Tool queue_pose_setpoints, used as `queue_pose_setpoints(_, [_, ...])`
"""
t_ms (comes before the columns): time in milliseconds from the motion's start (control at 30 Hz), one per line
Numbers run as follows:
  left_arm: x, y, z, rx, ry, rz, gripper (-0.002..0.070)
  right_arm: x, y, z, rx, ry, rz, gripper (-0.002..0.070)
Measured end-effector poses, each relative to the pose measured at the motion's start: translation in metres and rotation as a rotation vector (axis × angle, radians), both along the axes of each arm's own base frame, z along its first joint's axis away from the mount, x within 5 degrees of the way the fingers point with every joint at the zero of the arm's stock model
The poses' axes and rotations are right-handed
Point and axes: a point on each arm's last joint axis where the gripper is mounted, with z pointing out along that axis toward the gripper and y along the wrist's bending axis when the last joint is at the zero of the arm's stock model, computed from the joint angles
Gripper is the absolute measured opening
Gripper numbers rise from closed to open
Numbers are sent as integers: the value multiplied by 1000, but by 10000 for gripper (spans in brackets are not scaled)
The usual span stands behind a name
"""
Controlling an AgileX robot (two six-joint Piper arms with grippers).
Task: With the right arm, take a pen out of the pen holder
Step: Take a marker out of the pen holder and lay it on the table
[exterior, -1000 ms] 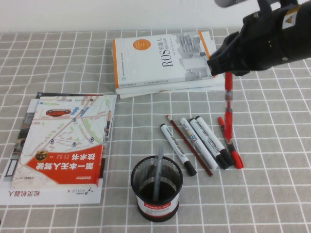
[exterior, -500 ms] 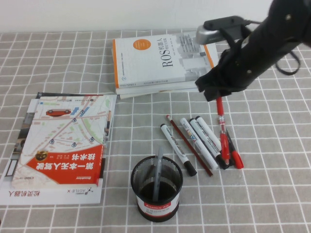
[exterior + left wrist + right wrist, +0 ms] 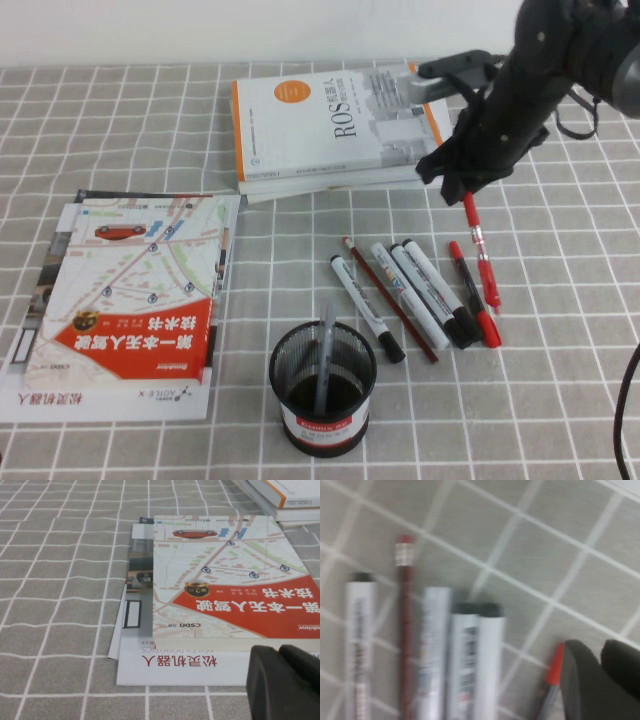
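The black mesh pen holder [image 3: 322, 392] stands near the table's front edge with one grey pen [image 3: 325, 345] leaning in it. My right gripper [image 3: 463, 188] is shut on the top of a red pen [image 3: 482, 255]. That pen hangs slanted just in front of the books, its lower end down by the row of pens. In the right wrist view the gripper [image 3: 601, 680] hovers low over that row. A red pen end [image 3: 553, 669] shows beside its dark fingers [image 3: 580, 685]. My left gripper [image 3: 280, 677] is shut and parked short of the map-cover book [image 3: 225, 580].
On the checked cloth lie four white markers [image 3: 432, 290], a brown pencil [image 3: 392, 300] and another red pen [image 3: 472, 295]. A stack of ROS books [image 3: 335, 125] sits behind them. The map-cover book [image 3: 135, 290] lies on the left over other booklets.
My right arm has swung down. The held red pen went from hanging upright to slanting, with its lower end beside the lying red pen.
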Motion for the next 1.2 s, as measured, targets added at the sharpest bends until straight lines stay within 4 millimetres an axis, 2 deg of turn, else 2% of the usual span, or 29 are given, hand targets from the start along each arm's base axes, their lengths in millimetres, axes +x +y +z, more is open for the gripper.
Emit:
queue_pose_setpoints(133, [0, 0, 0, 0, 0, 0, -4, 12, -15, -16, -14, 49, -35, 23])
queue_pose_setpoints(300, [0, 0, 0, 0, 0, 0, -4, 17, -26, -34, 0, 127, -66, 23])
queue_pose_setpoints(600, [0, 0, 0, 0, 0, 0, -4, 21, -22, -60, 22, 203, -72, 23])
queue_pose_setpoints(867, [0, 0, 0, 0, 0, 0, -4, 21, -22, -62, 27, 213, -87, 32])
queue_pose_setpoints(933, [0, 0, 0, 0, 0, 0, -4, 21, -22, -62, 27, 213, -87, 55])
queue_pose_setpoints(1133, [0, 0, 0, 0, 0, 0, -4, 21, -22, -62, 30, 213, -92, 237])
queue_pose_setpoints(1200, [0, 0, 0, 0, 0, 0, -4, 21, -22, -62, 31, 212, -95, 268])
